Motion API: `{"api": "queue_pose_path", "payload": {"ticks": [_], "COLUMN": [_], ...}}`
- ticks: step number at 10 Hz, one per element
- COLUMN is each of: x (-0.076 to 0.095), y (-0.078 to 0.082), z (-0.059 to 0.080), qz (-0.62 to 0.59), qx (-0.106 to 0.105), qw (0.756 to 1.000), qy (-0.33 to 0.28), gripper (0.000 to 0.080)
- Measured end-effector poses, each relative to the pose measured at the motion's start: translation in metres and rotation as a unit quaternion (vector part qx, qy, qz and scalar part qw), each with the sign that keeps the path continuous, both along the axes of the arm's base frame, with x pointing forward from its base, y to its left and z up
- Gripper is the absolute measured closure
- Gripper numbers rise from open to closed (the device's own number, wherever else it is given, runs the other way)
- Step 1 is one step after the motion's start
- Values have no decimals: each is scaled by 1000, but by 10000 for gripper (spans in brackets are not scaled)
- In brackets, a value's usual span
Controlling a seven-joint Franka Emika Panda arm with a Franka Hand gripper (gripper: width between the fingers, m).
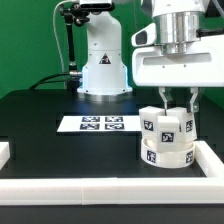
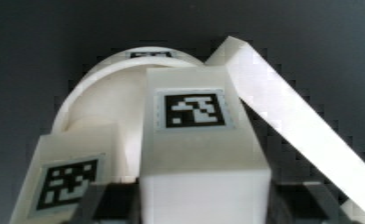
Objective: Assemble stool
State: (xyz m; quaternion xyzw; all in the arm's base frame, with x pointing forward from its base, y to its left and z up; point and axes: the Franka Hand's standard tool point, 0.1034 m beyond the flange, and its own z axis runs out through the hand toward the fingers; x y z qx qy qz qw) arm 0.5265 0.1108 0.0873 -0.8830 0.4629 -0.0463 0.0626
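Note:
The stool's round white seat (image 1: 168, 152) stands in the table's corner, at the exterior view's right, close to the rails. Blocky white legs with black-and-white tags stand on it. My gripper (image 1: 176, 108) comes straight down from above and is shut on the right-hand leg (image 1: 167, 125). In the wrist view that leg (image 2: 193, 115) fills the middle, its tag facing me, and dark fingers (image 2: 111, 200) press on both its sides. Behind it curves the seat (image 2: 104, 85). A second leg (image 2: 72, 175) stands right beside the held one.
White border rails (image 1: 110, 187) run along the table's front and the exterior view's right side; one rail (image 2: 277, 95) crosses the wrist view slantwise. The marker board (image 1: 100, 123) lies mid-table. The arm's white base (image 1: 105, 70) stands at the back.

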Motion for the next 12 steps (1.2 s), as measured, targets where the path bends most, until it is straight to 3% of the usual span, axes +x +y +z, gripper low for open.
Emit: {"api": "queue_pose_path", "payload": {"ticks": [2,4,8,12], "x": [0,-2,-2,-2], "y": [0,2,2,-1], "z": [0,-1,-1,-1], "qz": [-54,-140,-298,-391], "qx": [11,35,75,93], "qw": [998,990,951,915], "qy": [4,9,25,36], "gripper": [465,464,464,464]}}
